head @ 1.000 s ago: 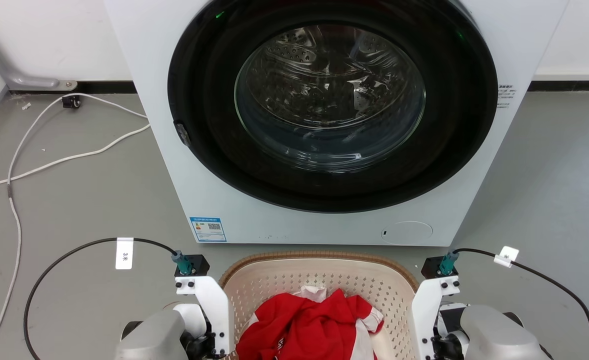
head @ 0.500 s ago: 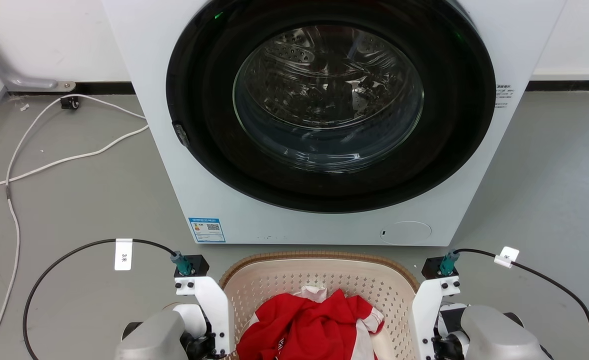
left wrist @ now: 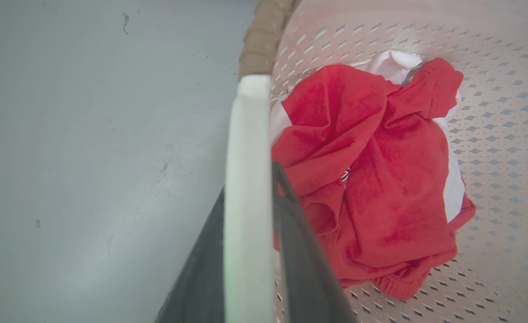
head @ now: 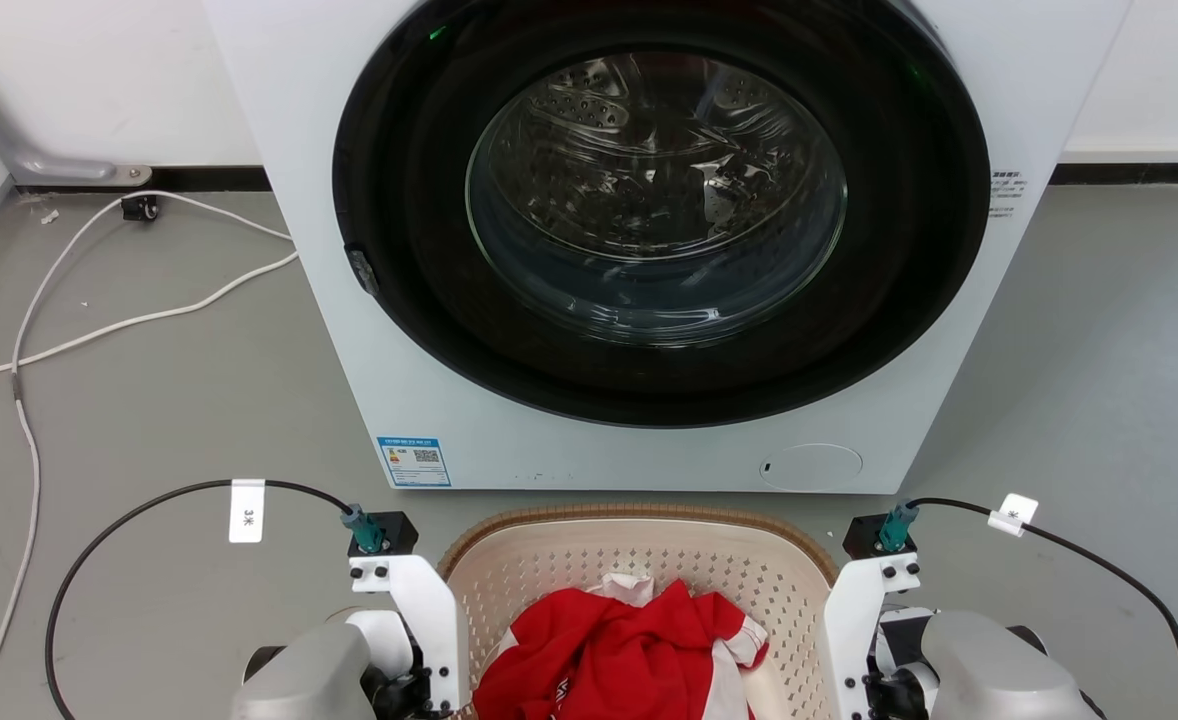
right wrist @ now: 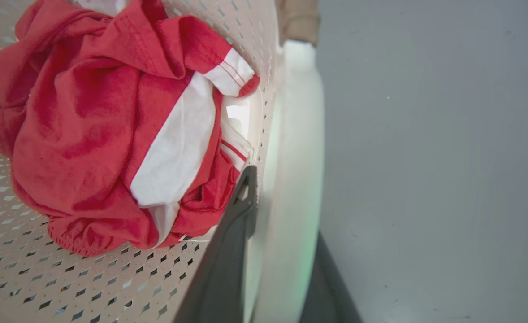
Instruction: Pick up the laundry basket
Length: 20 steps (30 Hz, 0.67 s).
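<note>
The beige perforated laundry basket [head: 639,515] with its brown woven-look rim sits on the grey floor at the bottom centre of the head view, just before the washing machine. A crumpled red and white garment [head: 619,650] lies inside it. My left gripper [left wrist: 249,184] is shut on the white handle [left wrist: 246,134] of the basket's left side, one dark finger on each face. My right gripper [right wrist: 286,211] is shut on the white handle [right wrist: 297,112] of the right side in the same way. Both pale wrists [head: 414,620] flank the basket in the head view.
A white front-loading washing machine [head: 369,400] with its round glass door shut stands right behind the basket. White cables [head: 99,325] trail over the grey floor at the left. A grey pipe [head: 39,160] runs along the white wall.
Between the earliest frame and now the whole head view has shifted by a few pixels. The basket, the garment and both grippers keep their places relative to each other.
</note>
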{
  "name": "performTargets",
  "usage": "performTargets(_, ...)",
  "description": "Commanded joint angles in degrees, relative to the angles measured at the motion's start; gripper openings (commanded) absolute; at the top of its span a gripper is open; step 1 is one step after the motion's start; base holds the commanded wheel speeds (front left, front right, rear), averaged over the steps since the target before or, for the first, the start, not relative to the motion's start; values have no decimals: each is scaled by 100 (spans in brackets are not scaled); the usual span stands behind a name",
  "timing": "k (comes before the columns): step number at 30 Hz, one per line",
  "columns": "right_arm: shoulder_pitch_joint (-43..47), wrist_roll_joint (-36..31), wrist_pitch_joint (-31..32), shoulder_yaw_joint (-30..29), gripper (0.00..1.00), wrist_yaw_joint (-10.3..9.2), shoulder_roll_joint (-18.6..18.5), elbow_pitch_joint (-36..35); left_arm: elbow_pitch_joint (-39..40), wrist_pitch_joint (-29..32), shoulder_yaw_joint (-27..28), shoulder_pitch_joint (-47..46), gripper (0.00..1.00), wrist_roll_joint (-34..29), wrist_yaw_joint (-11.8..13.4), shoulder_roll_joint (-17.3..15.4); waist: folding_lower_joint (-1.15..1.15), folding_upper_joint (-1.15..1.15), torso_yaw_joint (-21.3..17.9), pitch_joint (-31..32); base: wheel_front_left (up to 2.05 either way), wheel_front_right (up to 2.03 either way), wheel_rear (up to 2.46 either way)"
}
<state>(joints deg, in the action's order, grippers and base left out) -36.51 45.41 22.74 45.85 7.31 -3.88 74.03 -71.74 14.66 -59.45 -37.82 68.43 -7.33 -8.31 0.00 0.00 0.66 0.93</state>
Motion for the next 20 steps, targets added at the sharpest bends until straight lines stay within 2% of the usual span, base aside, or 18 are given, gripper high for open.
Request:
performTargets(1,-52,15,0,37,0,33,92,-37,43,-43,-30,-55,0,21,-27,95,0,0,1,-3,0,0,0)
performTargets(20,-32,37,8,14,0,33,66,-35,24,-92,-128,-34,0,115,-27,58,0,0,-6,-17,0,0,0)
